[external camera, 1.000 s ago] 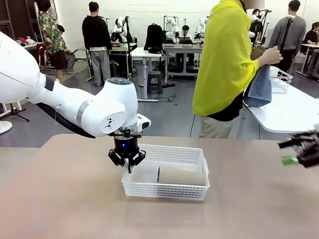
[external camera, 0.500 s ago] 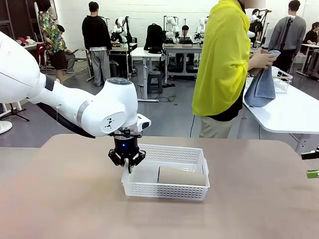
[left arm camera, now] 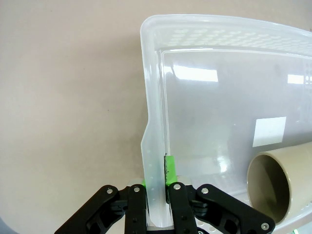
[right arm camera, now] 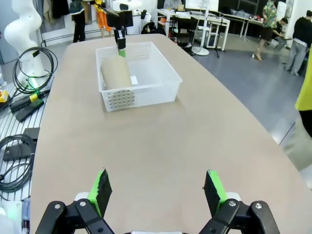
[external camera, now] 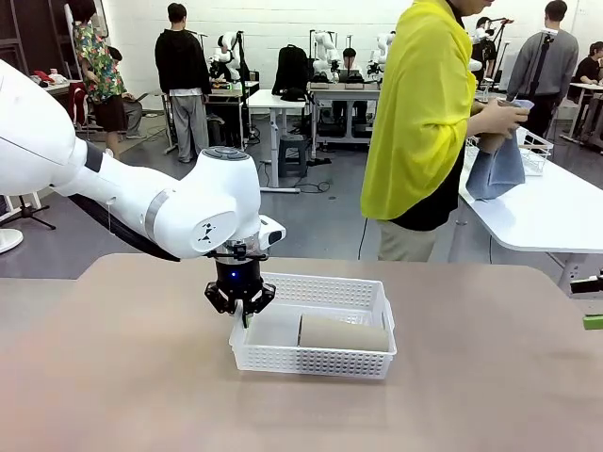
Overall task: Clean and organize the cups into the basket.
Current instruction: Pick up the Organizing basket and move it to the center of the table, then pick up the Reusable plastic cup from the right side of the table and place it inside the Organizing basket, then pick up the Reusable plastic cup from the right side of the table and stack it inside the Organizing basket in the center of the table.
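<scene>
Seemingly blank sticker (left arm camera: 269, 131) inside basket (left arm camera: 151, 97), near cup (left arm camera: 285, 187)

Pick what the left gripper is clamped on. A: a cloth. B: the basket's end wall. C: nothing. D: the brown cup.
B: the left wrist view shows the left gripper with one finger on each side of the basket wall, the brown cup lying apart inside.
</scene>
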Controlling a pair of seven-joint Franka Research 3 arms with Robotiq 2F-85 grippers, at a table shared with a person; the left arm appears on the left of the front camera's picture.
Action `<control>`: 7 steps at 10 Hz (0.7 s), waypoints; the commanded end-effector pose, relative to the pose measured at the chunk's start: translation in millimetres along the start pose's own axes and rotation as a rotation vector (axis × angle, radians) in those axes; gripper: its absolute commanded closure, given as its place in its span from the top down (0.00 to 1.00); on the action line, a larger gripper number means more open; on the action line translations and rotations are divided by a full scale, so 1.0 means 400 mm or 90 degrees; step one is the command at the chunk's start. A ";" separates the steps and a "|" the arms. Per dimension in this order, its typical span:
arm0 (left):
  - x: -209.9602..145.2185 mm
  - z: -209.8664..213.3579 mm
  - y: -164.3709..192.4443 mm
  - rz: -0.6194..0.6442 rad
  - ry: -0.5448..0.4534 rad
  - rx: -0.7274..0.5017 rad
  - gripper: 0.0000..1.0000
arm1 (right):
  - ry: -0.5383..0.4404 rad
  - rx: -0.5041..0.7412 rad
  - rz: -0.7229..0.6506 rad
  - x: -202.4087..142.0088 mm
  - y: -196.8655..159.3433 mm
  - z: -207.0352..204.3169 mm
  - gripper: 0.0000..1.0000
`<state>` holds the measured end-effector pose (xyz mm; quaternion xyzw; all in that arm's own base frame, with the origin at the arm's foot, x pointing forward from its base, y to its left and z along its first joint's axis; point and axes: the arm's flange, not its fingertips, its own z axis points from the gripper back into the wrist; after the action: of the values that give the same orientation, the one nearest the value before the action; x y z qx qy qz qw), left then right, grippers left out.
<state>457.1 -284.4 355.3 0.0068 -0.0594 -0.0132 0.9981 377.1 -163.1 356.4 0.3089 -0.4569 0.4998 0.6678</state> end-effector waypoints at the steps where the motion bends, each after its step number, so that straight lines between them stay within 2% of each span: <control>1: 0.001 0.003 -0.001 -0.001 0.000 0.002 0.00 | 0.008 -0.010 -0.010 -0.008 0.000 -0.005 1.00; 7: 0.001 0.003 -0.001 -0.001 0.000 0.002 0.00 | 0.008 -0.010 -0.010 -0.008 0.000 -0.005 1.00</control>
<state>457.1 -284.4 355.3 0.0068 -0.0594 -0.0132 0.9981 377.6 -163.2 354.7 0.3075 -0.4541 0.4997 0.6705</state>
